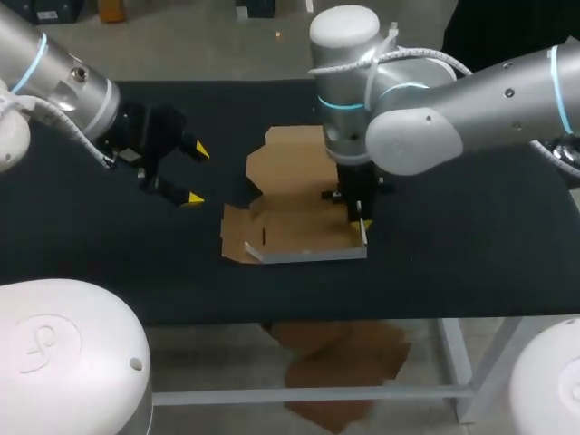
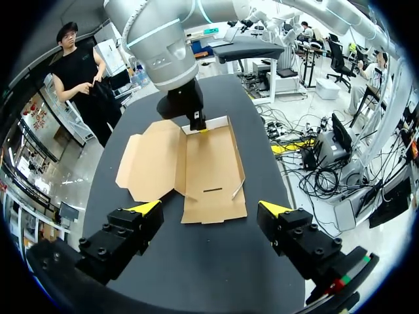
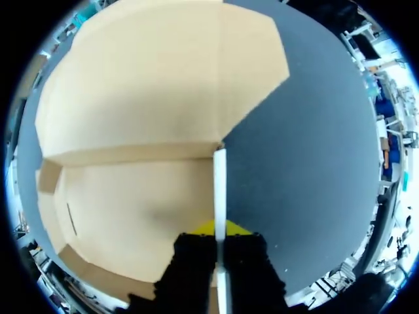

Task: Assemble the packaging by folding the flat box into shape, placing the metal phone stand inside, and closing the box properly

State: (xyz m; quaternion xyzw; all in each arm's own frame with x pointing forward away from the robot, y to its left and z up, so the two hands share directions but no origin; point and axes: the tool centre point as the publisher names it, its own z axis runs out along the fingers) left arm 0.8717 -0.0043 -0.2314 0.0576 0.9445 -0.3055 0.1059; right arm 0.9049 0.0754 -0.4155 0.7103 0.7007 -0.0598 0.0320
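The brown cardboard box (image 1: 292,195) lies mostly flat on the black table, its lid panel spread toward the far side and its front wall raised. My right gripper (image 1: 362,224) comes straight down at the box's right edge and is shut on the upright side wall (image 3: 220,186), whose white edge runs between its fingers. In the left wrist view the same gripper (image 2: 197,122) stands at the far edge of the box (image 2: 209,171). My left gripper (image 1: 192,174) hovers left of the box, open with nothing between its fingers (image 2: 146,209). No metal phone stand is in view.
The black table (image 1: 471,245) has bare surface to the right of the box and along the front edge. The right arm's elbow (image 1: 412,136) hangs over the table's far right part.
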